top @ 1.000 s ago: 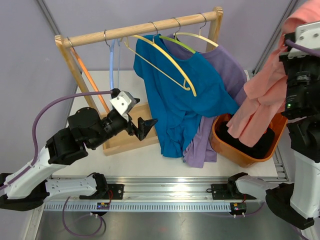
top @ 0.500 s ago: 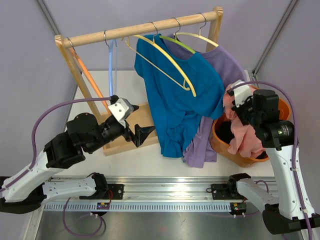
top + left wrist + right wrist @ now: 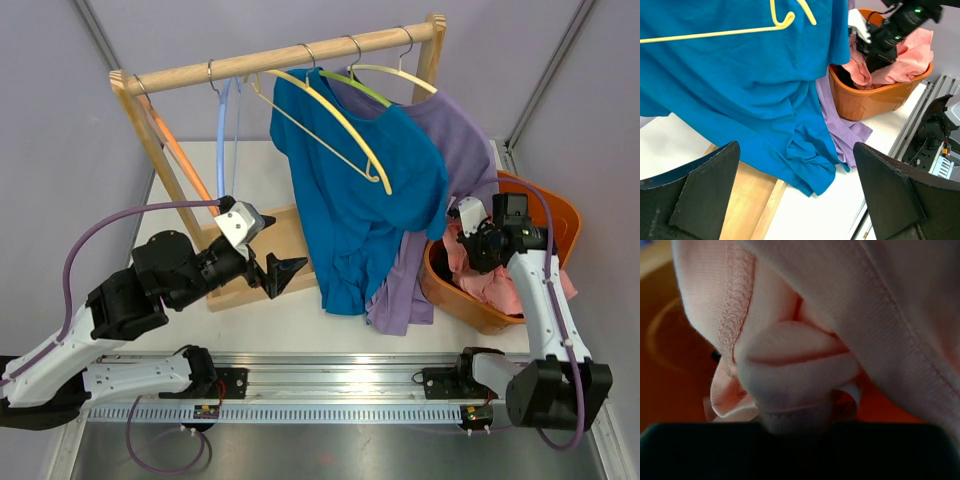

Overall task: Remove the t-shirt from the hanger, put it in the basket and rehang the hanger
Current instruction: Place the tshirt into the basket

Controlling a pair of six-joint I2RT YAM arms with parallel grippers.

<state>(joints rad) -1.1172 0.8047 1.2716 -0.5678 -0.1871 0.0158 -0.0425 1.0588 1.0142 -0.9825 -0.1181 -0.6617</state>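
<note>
My right gripper (image 3: 478,243) pinching pink t-shirt (image 3: 497,287) down in orange basket (image 3: 452,297); my left gripper (image 3: 277,268) hanging spread wide.

Top camera looked down from behind, covering the wooden clothes rack (image 3: 280,55). Left wrist faced the round orange plastic tub (image 3: 865,102), shared with top. Right wrist sat close against pink fabric (image 3: 790,365).
</note>
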